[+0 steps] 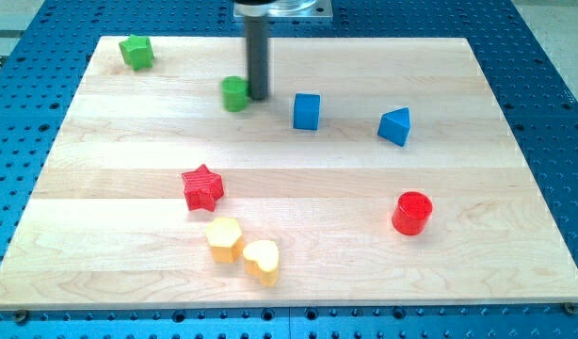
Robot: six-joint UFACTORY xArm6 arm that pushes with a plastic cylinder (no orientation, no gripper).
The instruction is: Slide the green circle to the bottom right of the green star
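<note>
Dark metal rod coming straight down near the top edge of the board, and my tip (pixel 258 97) is pressed right up against the right side of the green circle (pixel 235 94). No jaws on this rig, just the plain rod end, so nothing is gripped, it's only touching the block's side. That green circle is a short matte cylinder sitting a bit left of the middle along the top edge. The green star (pixel 136 51) is way off in the top left corner, well apart from the circle.

Going outward: a blue cube (pixel 307 111) sits just right of the tip, then a blue triangle (pixel 395 126) further toward the right edge. A red star (pixel 202 187) is left of centre, and a red cylinder (pixel 411 213) is near the right edge lower down. A yellow pentagon-ish block (pixel 223 238) and a yellow heart (pixel 262 261) are touching near the bottom edge. All on a pale wood board (pixel 496 273) with visible plank grain, over a blue perforated bench (pixel 553 94).
</note>
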